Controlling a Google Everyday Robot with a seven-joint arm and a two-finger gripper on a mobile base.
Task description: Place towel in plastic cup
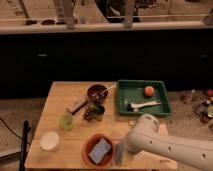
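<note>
While the arm reaches low over the worktop's (60, 102) front edge, the end effector (127, 150) sits there, its grip impossible to tell; the towel (118, 153) is just left of it, the dish (86, 150) beyond.

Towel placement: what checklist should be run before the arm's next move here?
1. End effector located: ok, low over the table's front edge, right of the orange-brown dish.
2. Towel secured: cannot tell; a pale grey piece shows at the arm's tip, but the hold is hidden.
3. Cups upright: ok, the green cup and the white cup both stand open side up, left of the dish.
4. Target cup identified: cannot tell which one is plastic.
5. Sideways path free: not ok, the dish with its blue pad lies between the end effector and the cups.
</note>
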